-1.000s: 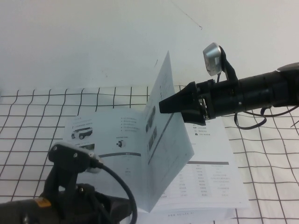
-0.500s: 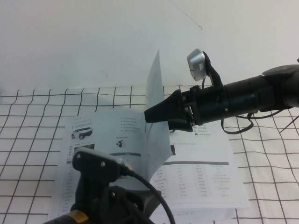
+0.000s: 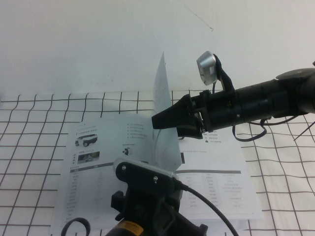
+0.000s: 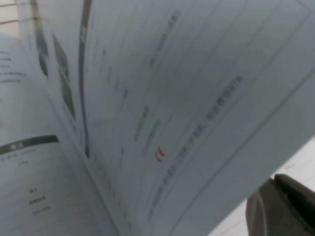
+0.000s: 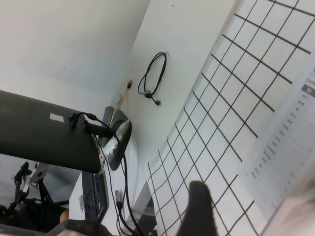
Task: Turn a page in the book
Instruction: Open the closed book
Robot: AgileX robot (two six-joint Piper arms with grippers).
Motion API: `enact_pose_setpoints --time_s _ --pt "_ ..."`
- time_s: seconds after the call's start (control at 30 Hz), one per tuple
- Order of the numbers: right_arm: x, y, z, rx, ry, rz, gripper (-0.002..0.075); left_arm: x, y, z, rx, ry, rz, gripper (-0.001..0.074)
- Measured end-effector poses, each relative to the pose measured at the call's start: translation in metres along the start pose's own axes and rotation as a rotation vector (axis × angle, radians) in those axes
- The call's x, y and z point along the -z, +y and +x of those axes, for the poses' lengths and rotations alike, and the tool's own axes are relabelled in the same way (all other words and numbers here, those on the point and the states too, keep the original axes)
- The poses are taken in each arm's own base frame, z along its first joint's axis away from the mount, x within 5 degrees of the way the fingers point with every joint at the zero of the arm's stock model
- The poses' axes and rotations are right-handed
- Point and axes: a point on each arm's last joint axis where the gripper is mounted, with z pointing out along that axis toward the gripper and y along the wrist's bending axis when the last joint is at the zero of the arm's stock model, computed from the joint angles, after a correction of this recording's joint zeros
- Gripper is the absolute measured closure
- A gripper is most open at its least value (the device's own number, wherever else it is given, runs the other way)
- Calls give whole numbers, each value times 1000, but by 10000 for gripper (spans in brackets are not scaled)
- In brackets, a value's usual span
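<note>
The book [image 3: 98,152] lies open on the grid cloth, with a vehicle photo on its left leaf and tables on the right leaf [image 3: 219,187]. The page [image 3: 166,137] stands nearly upright over the spine. My right gripper [image 3: 158,121] reaches in from the right and is open at the raised page. One of its dark fingers [image 5: 197,209] shows in the right wrist view beside the page [image 5: 288,147]. My left gripper [image 4: 284,209] is at the book's front edge, close under the raised page [image 4: 187,98], which fills the left wrist view. In the high view the left wrist [image 3: 145,179] shows.
The white cloth with a black grid [image 3: 34,128] covers the table, with a white wall behind it. The right arm [image 3: 266,103] spans the right side above the book. A cable [image 3: 216,211] trails from the left wrist.
My right gripper pushed the page left and more upright, then held still. My left arm moved right along the front edge and now sits under the raised page.
</note>
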Motion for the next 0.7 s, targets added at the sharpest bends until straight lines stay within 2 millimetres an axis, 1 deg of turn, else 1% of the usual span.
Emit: enact_pose_setpoints --time_s 0.23,0.4,0.7 --pt "0 0 0 2 1 -2 210 -3 8 -1 18 -35 -93 737" --pt "0 0 0 2 1 -2 210 -2 16 2 50 -3 -184 737" --pt "1 4 -3 11 -34 -25 210 1 25 7 119 33 -286 737"
